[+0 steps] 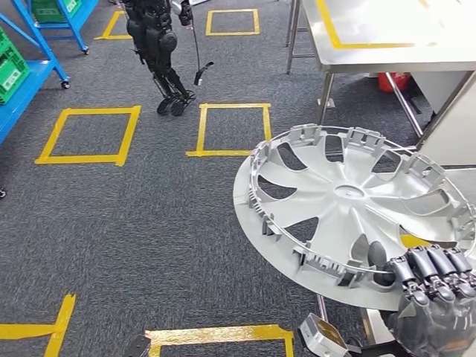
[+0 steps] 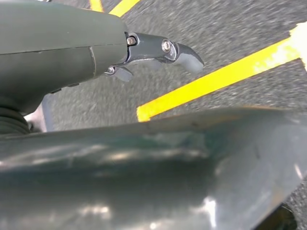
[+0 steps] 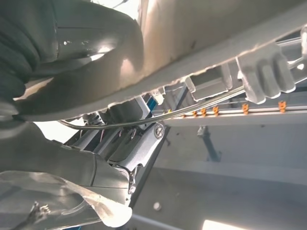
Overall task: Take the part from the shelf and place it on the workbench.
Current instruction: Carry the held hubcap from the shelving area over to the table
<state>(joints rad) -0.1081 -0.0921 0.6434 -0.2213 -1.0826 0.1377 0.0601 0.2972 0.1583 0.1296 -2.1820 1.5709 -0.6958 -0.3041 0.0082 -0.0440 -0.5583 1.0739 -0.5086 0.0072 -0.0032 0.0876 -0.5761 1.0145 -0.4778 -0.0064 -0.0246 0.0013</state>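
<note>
- Far left in the head view, a blue metal shelf on castors [image 1: 33, 59] holds green plastic crates [image 1: 11, 71].
- On the dark grey carpet floor [image 1: 140, 223], yellow tape squares [image 1: 90, 135] mark out standing spots.
- Top centre, another dark humanoid robot [image 1: 154, 44] stands on the carpet, between the taped squares.
- The left hand [image 2: 159, 50] hangs over the carpet in the left wrist view, a grey finger tip extended with nothing in it; I can't tell how the rest of its fingers lie.
- Centre right, the big silver plastic wheel cover with curved spokes [image 1: 348, 208] is up in the air, tilted, inner side with its clip ring facing the camera.
- It's off the shelf and not yet on the worktop, carried over the carpet.
- Upper right, the stainless steel worktop with a yellow tape line [image 1: 393, 37] stands beyond the wheel cover, well apart from it.
- A red container [image 1: 391, 80] sits under that worktop.
- Bottom right, the right hand [image 1: 435, 286] grips the wheel cover's near rim, dark fingers [image 1: 443, 264] curled over the edge.
- The right wrist view confirms it: the thick grey thumb [image 3: 72, 67] presses against the cover's rim [image 3: 217, 43], with the wire retaining ring [image 3: 173, 112] running just beside.
</note>
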